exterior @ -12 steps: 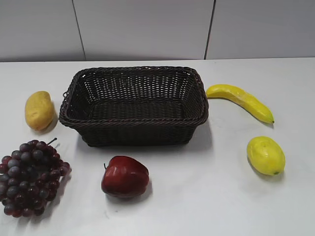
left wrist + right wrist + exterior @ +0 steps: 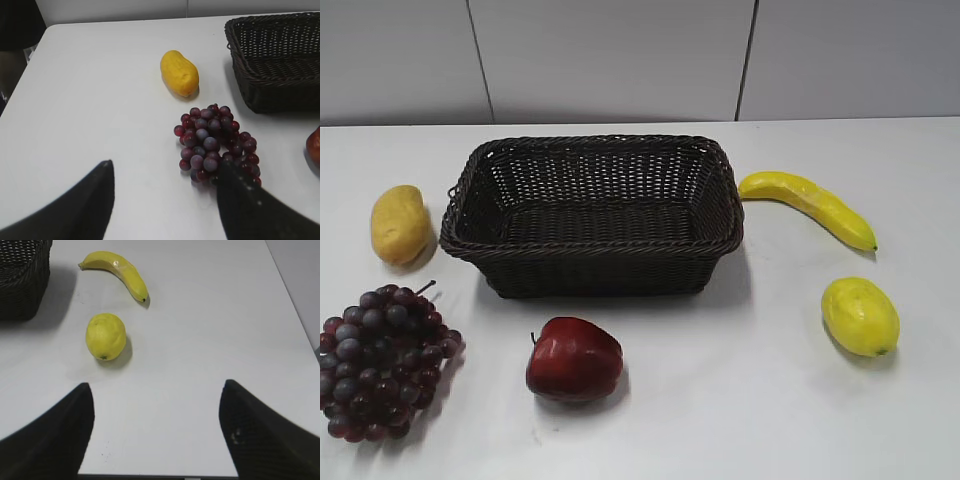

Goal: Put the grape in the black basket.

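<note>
The grape (image 2: 382, 362), a bunch of small dark purple-red berries, lies on the white table at the front left; it also shows in the left wrist view (image 2: 216, 143). The black basket (image 2: 595, 250) stands empty at the table's middle back; its corner shows in the left wrist view (image 2: 260, 90). My left gripper (image 2: 162, 170) is open and empty above the table, its right finger just in front of the grape. My right gripper (image 2: 156, 392) is open and empty near the table's front right edge. Neither gripper shows in the exterior view.
A dark red apple (image 2: 574, 358) sits in front of the basket. A yellow mango (image 2: 399, 224) lies left of it. A banana (image 2: 808, 205) and a lemon (image 2: 860, 316) lie to the right. The table's front edge (image 2: 160, 475) is just under my right gripper.
</note>
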Robot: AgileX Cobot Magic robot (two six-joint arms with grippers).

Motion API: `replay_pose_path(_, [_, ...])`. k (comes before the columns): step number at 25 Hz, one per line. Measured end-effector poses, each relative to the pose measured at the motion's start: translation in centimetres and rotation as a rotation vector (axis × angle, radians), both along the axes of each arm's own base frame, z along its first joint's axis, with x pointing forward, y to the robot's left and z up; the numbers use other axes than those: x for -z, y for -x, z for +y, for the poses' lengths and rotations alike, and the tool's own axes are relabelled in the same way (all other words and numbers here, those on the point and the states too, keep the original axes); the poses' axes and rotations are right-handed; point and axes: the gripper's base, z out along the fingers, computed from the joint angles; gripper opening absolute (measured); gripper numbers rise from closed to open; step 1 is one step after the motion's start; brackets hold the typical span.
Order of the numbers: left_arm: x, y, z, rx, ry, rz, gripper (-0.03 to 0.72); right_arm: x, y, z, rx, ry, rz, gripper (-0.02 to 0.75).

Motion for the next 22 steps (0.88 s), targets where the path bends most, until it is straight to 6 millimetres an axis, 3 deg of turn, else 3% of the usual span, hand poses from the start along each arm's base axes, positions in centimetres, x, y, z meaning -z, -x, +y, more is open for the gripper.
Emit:
replay_pose_path(8, [0.0, -0.1, 0.0, 0.0, 0.0, 0.008, 0.589, 0.0, 0.0, 0.0, 0.0, 0.0, 0.0, 0.59])
replay_pose_path(13, [-0.8, -1.7, -0.1, 0.004, 0.01, 0.069, 0.588, 0.0, 0.0, 0.0, 0.0, 0.0, 0.0, 0.59])
replay_pose_path(18, [-2.7, -5.0, -0.5, 0.024, 0.077, 0.122, 0.588, 0.0, 0.0, 0.0, 0.0, 0.0, 0.0, 0.59])
replay_pose_path(22, [-2.2, -8.7, -1.0, 0.037, 0.152, 0.283, 0.588, 0.0, 0.0, 0.0, 0.0, 0.0, 0.0, 0.59])
